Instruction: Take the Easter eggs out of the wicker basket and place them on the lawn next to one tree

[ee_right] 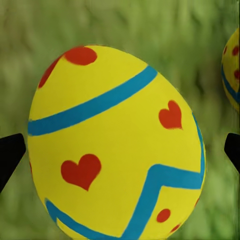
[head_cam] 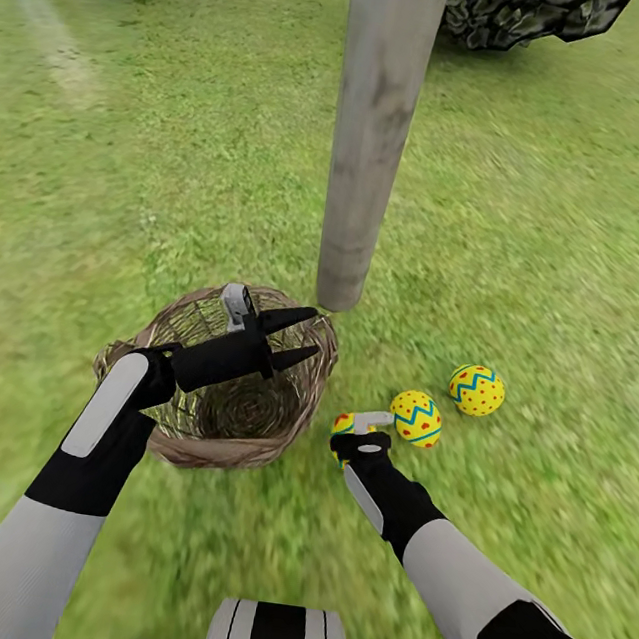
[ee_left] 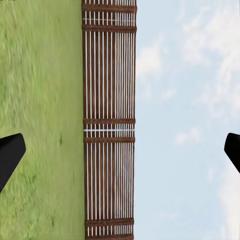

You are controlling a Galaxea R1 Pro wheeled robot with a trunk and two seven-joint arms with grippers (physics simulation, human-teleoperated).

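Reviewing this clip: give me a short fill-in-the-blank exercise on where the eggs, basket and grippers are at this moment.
1. The number of eggs lying free on the lawn right of the tree is ____.
2. The wicker basket holds ____ eggs.
3. The third egg sits between the fingers of the ____ gripper.
4. The left gripper hangs over the ____.

Missing words: two; no; right; basket

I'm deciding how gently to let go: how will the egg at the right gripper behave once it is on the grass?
The egg looks smooth and rounded, so it may slip and roll a little. The lawn looks flat, and two other eggs lie on it, so it probably settles.
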